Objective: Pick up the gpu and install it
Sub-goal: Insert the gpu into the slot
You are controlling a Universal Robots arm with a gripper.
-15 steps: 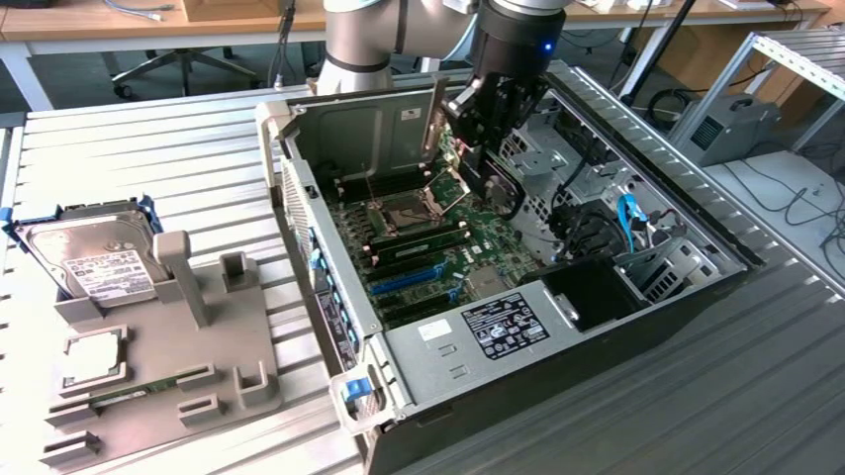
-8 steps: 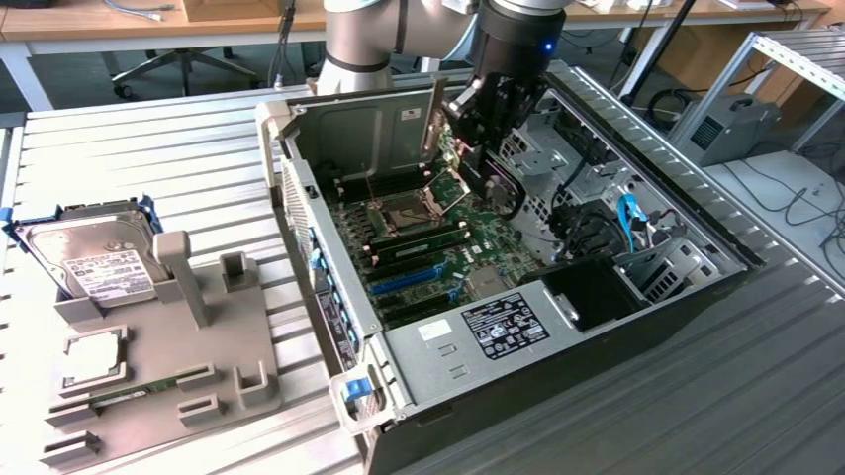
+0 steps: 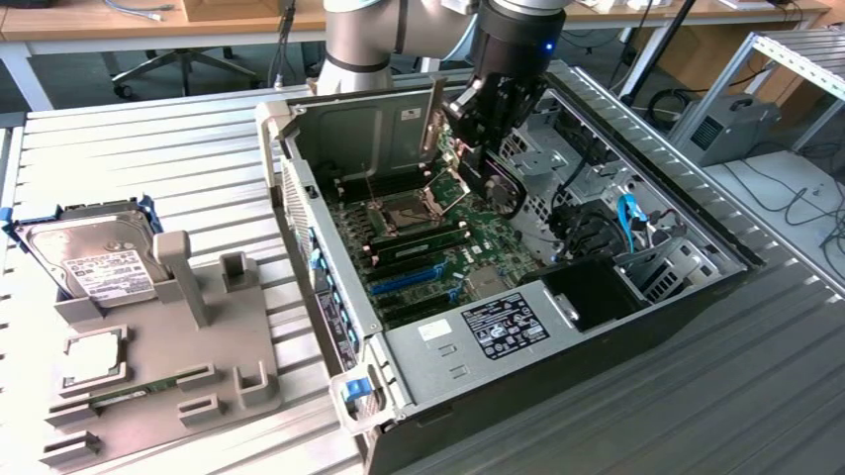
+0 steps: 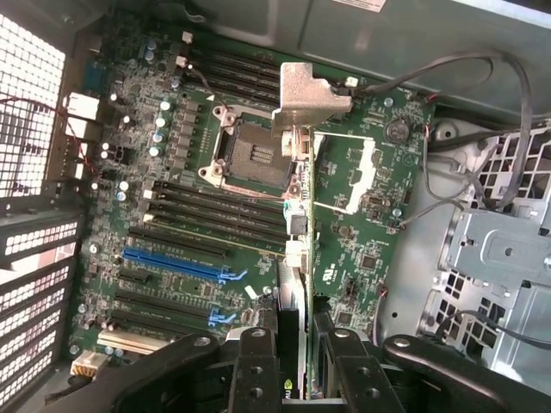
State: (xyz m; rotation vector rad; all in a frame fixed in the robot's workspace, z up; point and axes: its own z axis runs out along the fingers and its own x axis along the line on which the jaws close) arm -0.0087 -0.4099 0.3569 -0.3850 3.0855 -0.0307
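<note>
gripper (image 3: 478, 146): jaws partly closed, clamped on the gpu (image 3: 500, 188) | gpu: held on edge over the motherboard (image 3: 425, 242), above the CPU socket (image 4: 250, 151), inside the open case (image 3: 528, 371) | hard drive (image 3: 93, 259): exterior view's left, well apart

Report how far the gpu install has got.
Done: the gpu is picked up, clamped in the gripper. In hand: it hangs edge-on above the motherboard inside the open case. Left: it is not yet seated; the blue slots are empty.
</note>
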